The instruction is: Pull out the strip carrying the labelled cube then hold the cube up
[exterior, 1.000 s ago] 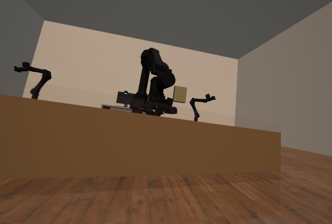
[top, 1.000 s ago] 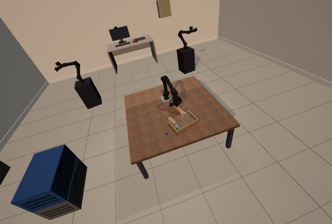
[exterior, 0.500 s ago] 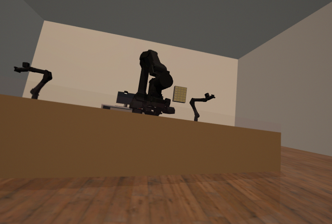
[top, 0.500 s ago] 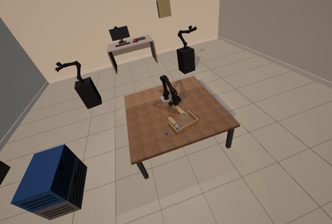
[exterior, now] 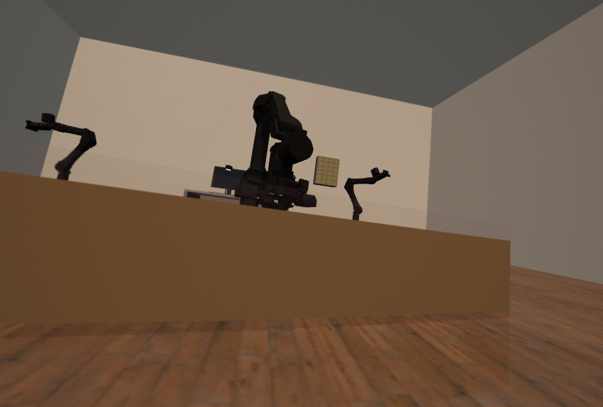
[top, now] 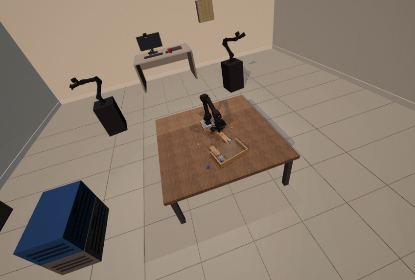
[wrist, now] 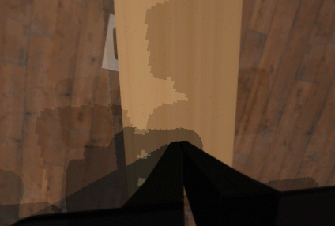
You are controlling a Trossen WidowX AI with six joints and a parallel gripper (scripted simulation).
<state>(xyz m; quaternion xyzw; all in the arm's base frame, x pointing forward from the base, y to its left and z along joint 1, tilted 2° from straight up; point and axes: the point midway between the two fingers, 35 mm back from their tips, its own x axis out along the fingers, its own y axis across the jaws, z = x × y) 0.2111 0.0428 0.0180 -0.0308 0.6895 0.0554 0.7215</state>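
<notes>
A long pale wooden strip sticks out of the back of the low wooden frame toward the arm, with a small teal cube on its far end. A second strip lies to its left, and a blue cube is at its far end. Cube labels are too small to read. My gripper is shut with nothing between its fingers. Its tips are over the near part of the first strip in the wrist view; whether they touch it cannot be told. The strip's near end is hidden behind the fingers.
The low wooden frame has its walls on the side away from the arm. A round blue piece lies outside it. A white patch shows beside the strip. Small bits lie around the table.
</notes>
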